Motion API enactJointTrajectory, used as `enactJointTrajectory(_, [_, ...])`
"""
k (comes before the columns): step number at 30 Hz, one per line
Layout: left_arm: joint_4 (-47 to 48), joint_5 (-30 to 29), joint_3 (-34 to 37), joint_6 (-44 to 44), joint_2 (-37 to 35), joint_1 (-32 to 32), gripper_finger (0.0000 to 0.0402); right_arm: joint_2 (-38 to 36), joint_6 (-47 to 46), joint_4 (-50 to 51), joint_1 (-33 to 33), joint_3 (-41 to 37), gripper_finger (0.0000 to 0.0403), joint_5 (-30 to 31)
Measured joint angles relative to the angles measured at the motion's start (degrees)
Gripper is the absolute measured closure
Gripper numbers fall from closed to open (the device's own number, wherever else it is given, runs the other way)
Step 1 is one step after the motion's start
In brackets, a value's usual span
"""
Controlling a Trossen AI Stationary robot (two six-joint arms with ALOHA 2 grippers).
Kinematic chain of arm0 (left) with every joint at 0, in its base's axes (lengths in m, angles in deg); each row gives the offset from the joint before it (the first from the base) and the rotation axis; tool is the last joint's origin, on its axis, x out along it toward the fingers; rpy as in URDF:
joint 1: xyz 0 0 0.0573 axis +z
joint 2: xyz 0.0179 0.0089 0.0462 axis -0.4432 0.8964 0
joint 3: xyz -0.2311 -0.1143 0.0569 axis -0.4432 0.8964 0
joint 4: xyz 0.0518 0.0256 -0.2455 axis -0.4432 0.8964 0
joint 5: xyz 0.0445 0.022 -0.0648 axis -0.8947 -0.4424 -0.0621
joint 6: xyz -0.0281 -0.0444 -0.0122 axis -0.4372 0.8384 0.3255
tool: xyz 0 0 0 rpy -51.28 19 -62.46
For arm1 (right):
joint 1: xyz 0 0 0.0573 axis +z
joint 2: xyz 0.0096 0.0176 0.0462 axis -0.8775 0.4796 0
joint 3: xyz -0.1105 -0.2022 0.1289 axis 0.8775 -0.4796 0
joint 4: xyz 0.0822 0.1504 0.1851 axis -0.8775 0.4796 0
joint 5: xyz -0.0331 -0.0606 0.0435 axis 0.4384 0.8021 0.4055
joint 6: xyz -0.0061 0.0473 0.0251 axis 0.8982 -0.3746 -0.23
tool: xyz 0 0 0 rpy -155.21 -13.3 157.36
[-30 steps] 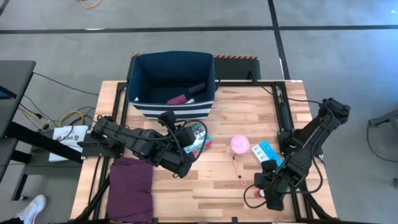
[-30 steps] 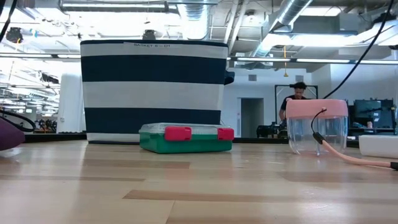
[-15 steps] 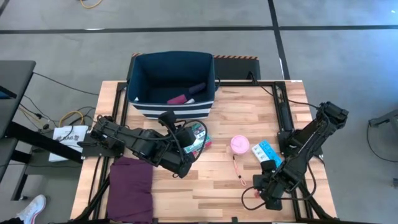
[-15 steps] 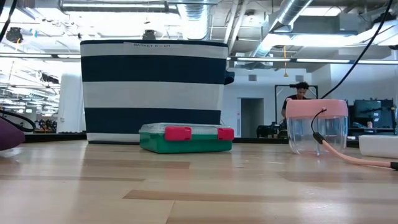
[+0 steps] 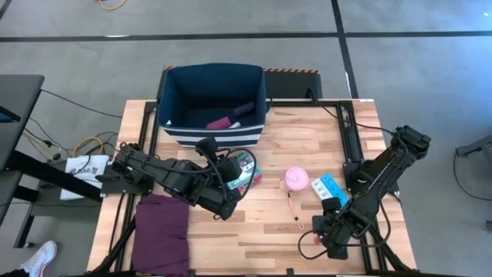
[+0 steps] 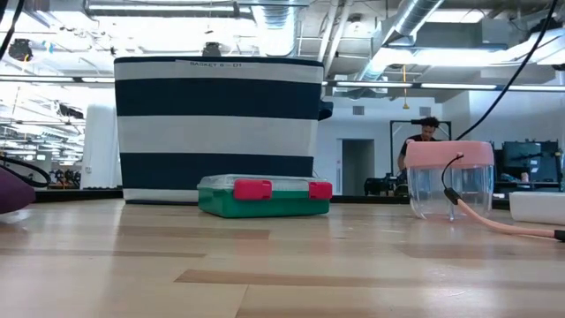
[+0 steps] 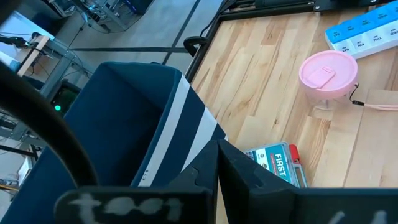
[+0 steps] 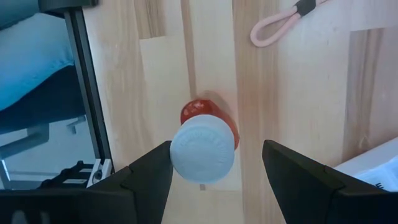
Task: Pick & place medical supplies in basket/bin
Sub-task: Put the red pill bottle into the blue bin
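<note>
My right gripper (image 5: pixel 329 237) hangs over the table's near right corner, pointing down. It is open (image 8: pixel 216 149), and its fingers stand on either side of a small upright bottle (image 8: pixel 203 148) with a white cap and red body; the cap lies close to one finger. My left gripper (image 5: pixel 234 188) is shut and waits beside the green-red packet (image 5: pixel 244 171), which lies flat in front of the navy striped basket (image 5: pixel 165 100). Magenta (image 5: pixel 219 121) and purple (image 5: pixel 242 109) rolls lie inside the basket. The pink tub (image 5: pixel 297 178) and the blue-white pill strip (image 5: pixel 330 187) rest on the table.
A folded purple cloth (image 5: pixel 163 231) lies at the near left corner. A pink cord (image 5: pixel 294 211) runs from the tub toward the near edge. A black frame rail (image 8: pixel 87 93) borders the table close to the bottle. Bare wood lies between the packet and the tub.
My right gripper has shifted a little toward the table's left over the bottle. The items on the table have not moved.
</note>
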Motion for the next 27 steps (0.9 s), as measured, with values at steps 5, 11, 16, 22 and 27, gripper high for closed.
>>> enactJointTrajectory(5, [0.00, 0.02, 0.00, 0.00, 0.00, 0.00, 0.0401, 0.00, 0.00, -0.36, -0.04, 0.00, 0.0166, 0.11])
enactJointTrajectory(11, [0.00, 0.04, 0.00, 0.00, 0.00, 0.00, 0.0401, 0.00, 0.15, -2.18, -0.02, 0.00, 0.0215, 0.00])
enactJointTrajectory(16, [-0.02, 0.07, -0.02, 0.00, 0.00, 0.00, 0.0401, -0.02, 1.31, -3.23, -0.04, 0.00, 0.0276, -0.35])
enactJointTrajectory(22, [0.00, 0.07, -0.02, 0.00, 0.00, 0.00, 0.0401, -0.07, 1.46, -3.23, -0.02, 0.00, 0.0284, -0.44])
enactJointTrajectory(27, [0.00, 0.07, -0.02, 0.00, 0.00, 0.00, 0.0401, -0.09, 2.58, -4.47, -0.04, 0.00, 0.0259, -0.46])
